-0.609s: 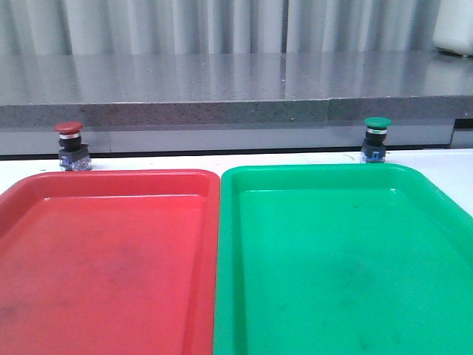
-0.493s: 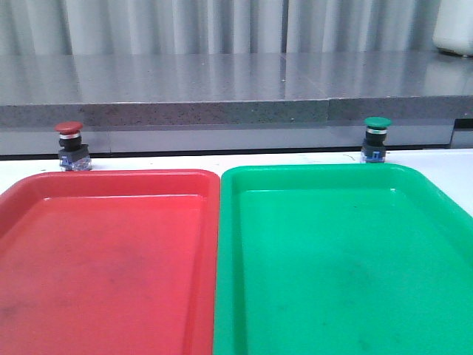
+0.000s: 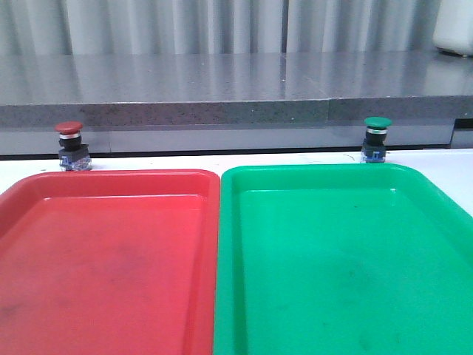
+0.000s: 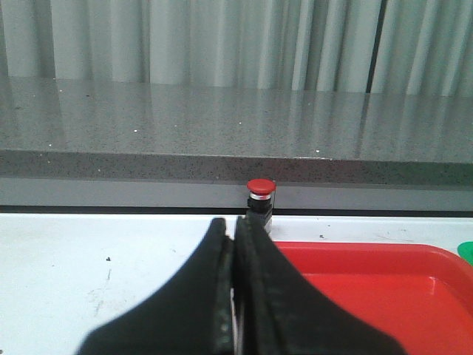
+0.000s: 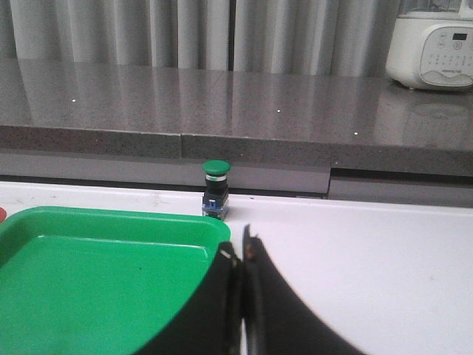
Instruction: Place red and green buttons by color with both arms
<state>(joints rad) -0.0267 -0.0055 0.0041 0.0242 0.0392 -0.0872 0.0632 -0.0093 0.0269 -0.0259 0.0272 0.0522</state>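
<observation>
Two trays sit side by side on the white table, their long rims touching down the middle: the red tray on the left and the green tray on the right. Both are bare inside. The red button stands upright on the table just beyond the far rim of the red tray, toward that tray's far left corner and close under the front edge of the grey counter. The green button stands upright the same way just beyond the far rim of the green tray, toward its far right side, also close under the counter's front edge. The two buttons are well apart, each behind the tray of its own color. In the left wrist view the left claw has its two black fingers pressed together with nothing between them; it hangs over the white table by the red tray's near left corner, with the red button ahead of its tips and apart from them. In the right wrist view the right claw is likewise closed tight and holds nothing, poised at the green tray's right rim, the green button ahead and untouched. A white appliance stands at the counter's far right corner.
</observation>
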